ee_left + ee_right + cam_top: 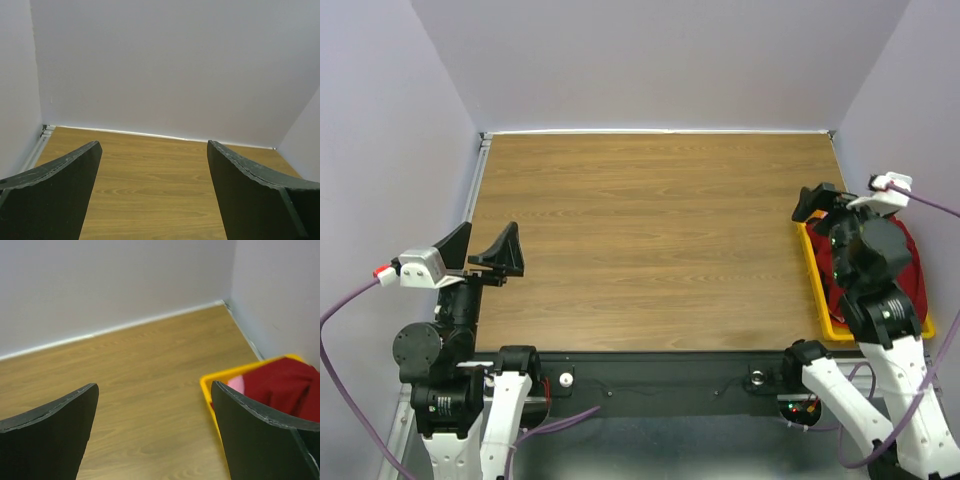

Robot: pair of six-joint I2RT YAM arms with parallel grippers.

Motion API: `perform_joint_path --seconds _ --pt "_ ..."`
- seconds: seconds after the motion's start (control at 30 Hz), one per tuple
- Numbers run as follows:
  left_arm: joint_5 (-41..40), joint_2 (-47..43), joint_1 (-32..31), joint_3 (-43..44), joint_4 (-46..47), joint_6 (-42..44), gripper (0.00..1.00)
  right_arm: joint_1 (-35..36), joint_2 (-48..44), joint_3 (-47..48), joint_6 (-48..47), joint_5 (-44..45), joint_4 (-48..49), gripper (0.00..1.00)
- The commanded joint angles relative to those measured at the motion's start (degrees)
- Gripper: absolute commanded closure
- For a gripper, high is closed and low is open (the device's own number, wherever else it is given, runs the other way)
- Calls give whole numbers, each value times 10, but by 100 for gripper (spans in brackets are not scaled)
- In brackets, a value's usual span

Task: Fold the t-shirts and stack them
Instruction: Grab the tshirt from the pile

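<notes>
Patience: with your left gripper and right gripper both spread wide and empty, lower the right onto the dark red t-shirt in the yellow bin beside its right finger.

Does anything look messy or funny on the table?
A little. A dark red t-shirt and a pink t-shirt lie crumpled together in the yellow bin at the right side of the table, not folded. Nothing looks spilled or broken.

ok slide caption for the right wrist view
Open right gripper frames the wooden table and a yellow plastic bin holding a dark red cloth t-shirt and a pink one
</notes>
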Motion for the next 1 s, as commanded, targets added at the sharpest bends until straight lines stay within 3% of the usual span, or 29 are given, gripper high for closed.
perform_joint_path --seconds 0.0,0.17,0.3,0.5,0.83,0.97 --pt "20 -3 -9 1 3 15 1 2 79 43 8 128 -47 0" --pt "35 -7 -34 -15 -2 -9 1 2 193 55 20 264 -84 0" --pt "55 -13 -60 -23 -16 -30 1 -17 290 53 45 308 -92 0" --pt "84 -12 -85 -13 -48 -42 1 -167 365 53 117 213 -110 0" --pt "82 16 -132 15 -73 -26 1 -302 437 36 158 173 -111 3" --pt "82 27 -140 18 -75 -25 1 -325 459 29 157 153 -108 4"
